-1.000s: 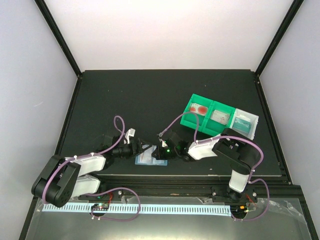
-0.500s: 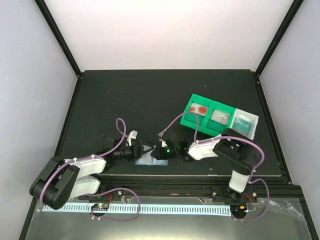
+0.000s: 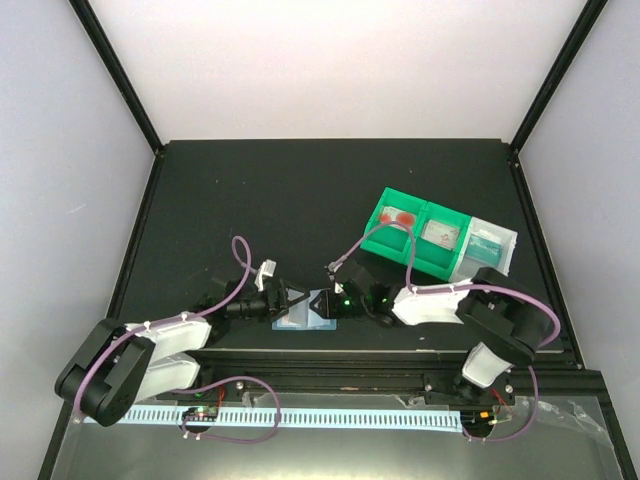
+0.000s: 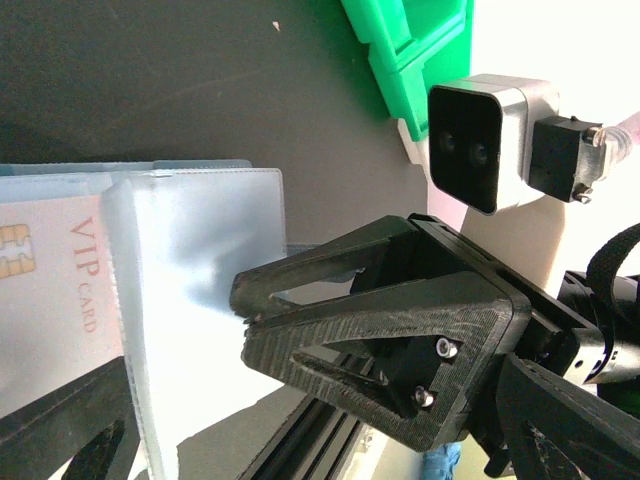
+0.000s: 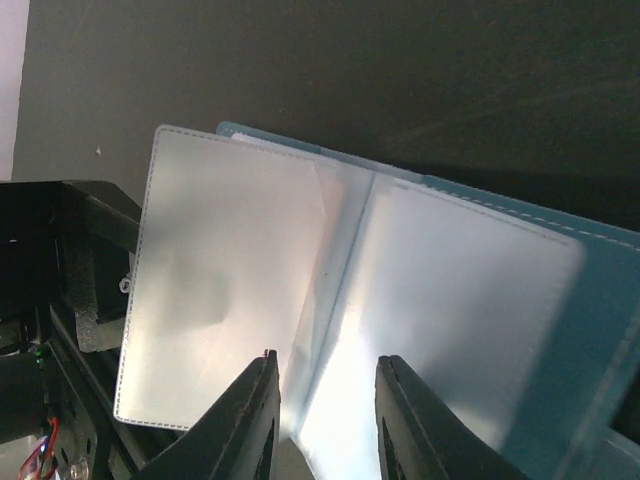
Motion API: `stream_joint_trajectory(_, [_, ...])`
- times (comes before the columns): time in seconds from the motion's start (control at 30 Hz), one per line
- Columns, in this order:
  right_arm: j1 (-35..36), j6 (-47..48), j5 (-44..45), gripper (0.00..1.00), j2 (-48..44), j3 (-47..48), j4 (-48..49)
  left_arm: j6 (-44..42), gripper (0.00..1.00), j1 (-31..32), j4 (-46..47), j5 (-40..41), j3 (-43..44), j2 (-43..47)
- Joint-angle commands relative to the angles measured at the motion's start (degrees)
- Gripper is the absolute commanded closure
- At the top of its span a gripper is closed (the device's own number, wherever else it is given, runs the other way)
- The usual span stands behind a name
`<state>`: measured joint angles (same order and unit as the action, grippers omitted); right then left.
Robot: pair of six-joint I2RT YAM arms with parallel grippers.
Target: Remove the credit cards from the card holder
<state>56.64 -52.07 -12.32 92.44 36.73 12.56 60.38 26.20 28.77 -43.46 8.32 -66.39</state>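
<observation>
The flat, light blue, folding plastic card holder (image 5: 470,300) is laid open on the black surface (image 3: 300,200), directly between the two sets of jaws; the left gripper (image 3: 288,299) is held with its jaws wide apart and empty, just beside the holder; the right gripper (image 5: 323,368) is seen with its jaws a little apart, nothing clamped, a frosted leaf of the holder just ahead of their tips; a whitish-pink card (image 4: 50,290) printed VIP is lodged in a pocket ahead of the left jaws, so the task is judged unfinished; three cards (image 3: 398,217) are seen in the green and clear bins (image 3: 375,246), well beyond the right jaws, apparently already removed.
</observation>
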Motion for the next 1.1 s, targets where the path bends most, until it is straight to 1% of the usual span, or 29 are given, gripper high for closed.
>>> stream_joint_trajectory(0.0, [0.2,1.6,5.0,0.70,-4.5,-2.1,-2.6,1.1,0.03,1.1,0.6,0.8,1.0,1.0])
stream_joint_trajectory(0.23, [0.2,2.0,10.3,0.70,-11.4,-4.7,-5.9,1.7,0.04,4.5,0.3,3.3,3.2,-0.7])
stream_joint_trajectory(0.43, [0.2,1.8,13.6,0.70,-15.9,-6.1,-7.6,3.2,0.04,8.5,2.9,3.7,5.5,-3.8])
stream_joint_trajectory(0.8, [0.2,1.5,14.3,0.69,-15.7,-5.6,-7.9,-1.7,0.04,9.1,-2.1,4.8,6.7,-2.6])
stream_joint_trajectory(0.97, [0.2,1.1,14.3,0.69,-16.5,-6.3,-7.6,-2.0,0.04,9.1,-1.9,5.1,6.6,-3.0])
stream_joint_trajectory(1.07, [0.2,1.1,14.4,0.69,-17.7,-6.5,-8.1,-0.9,0.04,9.5,0.5,4.8,5.9,-3.9])
